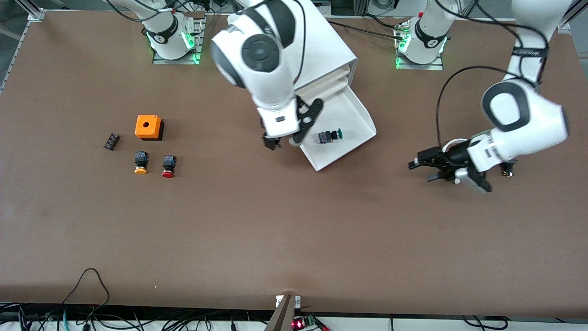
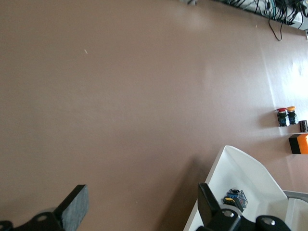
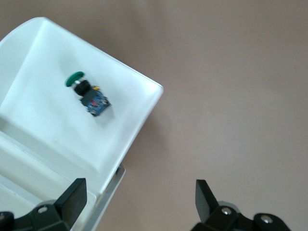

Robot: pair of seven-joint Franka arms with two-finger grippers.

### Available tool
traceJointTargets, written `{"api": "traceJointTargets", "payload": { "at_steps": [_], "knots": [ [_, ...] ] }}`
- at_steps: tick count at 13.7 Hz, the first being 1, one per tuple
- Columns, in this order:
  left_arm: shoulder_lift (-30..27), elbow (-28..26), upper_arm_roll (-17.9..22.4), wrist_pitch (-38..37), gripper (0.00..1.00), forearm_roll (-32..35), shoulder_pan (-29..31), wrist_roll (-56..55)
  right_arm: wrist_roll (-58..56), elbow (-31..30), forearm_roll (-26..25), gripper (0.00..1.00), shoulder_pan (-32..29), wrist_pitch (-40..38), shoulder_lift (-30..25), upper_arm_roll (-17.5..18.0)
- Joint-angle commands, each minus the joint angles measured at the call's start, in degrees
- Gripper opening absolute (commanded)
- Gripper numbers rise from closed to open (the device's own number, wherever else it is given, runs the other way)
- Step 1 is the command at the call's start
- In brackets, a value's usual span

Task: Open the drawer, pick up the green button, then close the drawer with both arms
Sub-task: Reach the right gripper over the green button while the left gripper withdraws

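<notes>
Tabletop (image 1: pixel 229 239): brown, matte, filling nearly the whole front frame; cables along the lower edge.
Cabinet (image 1: pixel 330 50): white box at upper centre of the front frame, partly covered by the right arm.
Drawer (image 1: pixel 356 133): lowest one, pulled out toward the lower right of centre, white tray open to view; also at the lower right of the left wrist frame (image 2: pixel 240 168) and the upper left of the right wrist frame (image 3: pixel 43 57).
Button (image 1: pixel 330 136): green cap, black body, lying on its side inside the drawer, untouched; upper left in the right wrist frame (image 3: pixel 86 94).
Right arm (image 1: pixel 262 55): coming from the upper-left base, bent down steeply over the cabinet, wrist pointing downward.
Right tool (image 1: pixel 280 142): just beside the drawer's front corner, fingers (image 3: pixel 72 195) apart, holding nothing.
Left arm (image 1: pixel 523 119): coming from the upper-right base, elbow high, forearm level, moving.
Left tool (image 1: pixel 422 168): right of centre in the front frame, well above bare tabletop, well apart from the drawer, fingers (image 2: pixel 74 207) spread wide, empty.
Orange-capped button (image 1: pixel 140 162), red-capped button (image 1: pixel 168 166): side by side, left of centre.
Orange box (image 1: pixel 148 127): just above those two in the front frame.
</notes>
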Motion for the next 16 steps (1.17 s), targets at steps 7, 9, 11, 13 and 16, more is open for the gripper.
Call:
{"api": "traceJointTargets", "payload": {
  "at_steps": [7, 9, 11, 13, 16],
  "knots": [
    [-11.4, 24.6, 5.4, -38.5, 1.00, 43.8, -1.1, -14.5, -24.2, 4.4, -1.3, 1.00, 2.5, 1.9, 9.0, 2.7],
    [-11.4, 27.0, 2.2, -42.3, 1.00, 49.1, -1.6, -16.7, -24.2, 4.4, -1.8, 1.00, 3.7, 2.1, 10.8, 2.7],
    [-11.2, 27.0, 1.3, -42.5, 1.00, 49.6, -1.7, -20.9, -24.0, 4.4, -3.6, 1.00, 4.8, 5.0, 12.4, 2.7],
    [-11.0, 27.1, 1.4, -42.0, 1.00, 49.5, -1.7, -21.5, -23.6, 4.4, -3.9, 1.00, 5.2, 6.2, 13.1, 2.7],
    [-10.7, 27.2, 1.7, -41.9, 1.00, 48.8, -1.7, -21.8, -21.4, 4.4, -4.0, 1.00, 6.2, 7.4, 14.0, 2.7]
  ]
}}
